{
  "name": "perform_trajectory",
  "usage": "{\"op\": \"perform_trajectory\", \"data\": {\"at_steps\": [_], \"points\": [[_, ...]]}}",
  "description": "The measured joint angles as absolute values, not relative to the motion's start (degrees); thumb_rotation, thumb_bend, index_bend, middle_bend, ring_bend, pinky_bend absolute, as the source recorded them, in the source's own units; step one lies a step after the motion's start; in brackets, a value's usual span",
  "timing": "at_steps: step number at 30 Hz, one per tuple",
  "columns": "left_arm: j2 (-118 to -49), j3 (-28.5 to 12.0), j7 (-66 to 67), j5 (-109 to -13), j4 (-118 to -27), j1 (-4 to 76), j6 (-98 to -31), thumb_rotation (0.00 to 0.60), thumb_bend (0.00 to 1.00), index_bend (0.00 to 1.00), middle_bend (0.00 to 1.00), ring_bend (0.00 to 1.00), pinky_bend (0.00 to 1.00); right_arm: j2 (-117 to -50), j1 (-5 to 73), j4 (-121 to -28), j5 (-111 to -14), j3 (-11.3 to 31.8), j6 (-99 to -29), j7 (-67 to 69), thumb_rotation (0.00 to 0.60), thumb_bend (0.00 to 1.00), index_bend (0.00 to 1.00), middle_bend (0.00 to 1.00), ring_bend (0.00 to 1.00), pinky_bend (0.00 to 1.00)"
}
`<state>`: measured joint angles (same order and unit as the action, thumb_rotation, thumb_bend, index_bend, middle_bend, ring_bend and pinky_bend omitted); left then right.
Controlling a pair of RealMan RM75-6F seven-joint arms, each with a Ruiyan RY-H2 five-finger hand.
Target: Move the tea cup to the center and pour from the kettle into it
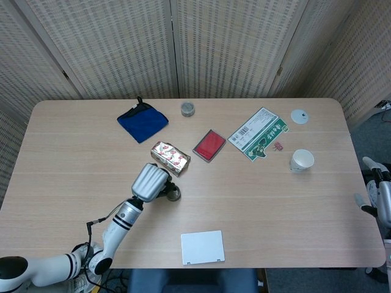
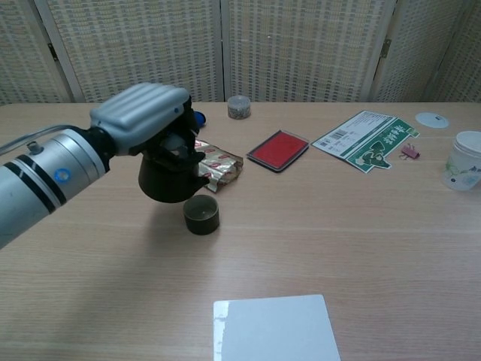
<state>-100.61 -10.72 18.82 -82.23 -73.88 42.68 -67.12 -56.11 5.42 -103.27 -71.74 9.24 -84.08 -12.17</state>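
Observation:
A small dark tea cup (image 2: 201,213) (image 1: 174,194) stands near the middle of the table. My left hand (image 2: 143,124) (image 1: 149,181) grips a dark round kettle (image 2: 167,177), held about level just above the table, up and to the left of the cup, with its spout side near the rim. From the head view the hand hides most of the kettle. My right hand (image 1: 377,196) shows only partly at the far right edge, off the table; how its fingers lie is unclear.
A foil packet (image 2: 218,167) lies right behind the kettle, with a red pad (image 2: 279,149), a green-white packet (image 2: 366,140) and a paper cup (image 2: 464,160) to the right. A white card (image 2: 274,328) lies at the front edge. A blue cloth (image 1: 142,119) and a small jar (image 2: 239,106) are at the back.

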Motion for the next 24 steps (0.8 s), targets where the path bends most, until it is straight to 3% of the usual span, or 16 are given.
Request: {"op": "perform_trajectory", "data": {"at_steps": [14, 17, 24], "points": [[-96.5, -13.2, 4.1, -77.1, -77.0, 38.7, -67.7, 0.493, 0.37, 1.00, 1.00, 0.97, 0.73, -56.1, 5.6, -103.6, -71.8, 9.2, -84.0, -12.4, 0.600, 0.21, 0.19, 0.25, 0.14, 0.24], [-95.4, -13.3, 2.1, -76.0, -77.6, 37.7, -67.6, 0.402, 0.38, 1.00, 1.00, 0.97, 0.73, -56.1, 5.5, -103.8, -71.7, 9.2, -84.0, -12.5, 0.600, 0.21, 0.20, 0.25, 0.14, 0.24], [-92.5, -12.6, -0.4, -74.2, -78.1, 35.0, -67.3, 0.257, 0.37, 1.00, 1.00, 0.97, 0.73, -56.0, 5.7, -104.0, -71.7, 9.2, -84.0, -12.8, 0.600, 0.21, 0.20, 0.25, 0.14, 0.24]]}}
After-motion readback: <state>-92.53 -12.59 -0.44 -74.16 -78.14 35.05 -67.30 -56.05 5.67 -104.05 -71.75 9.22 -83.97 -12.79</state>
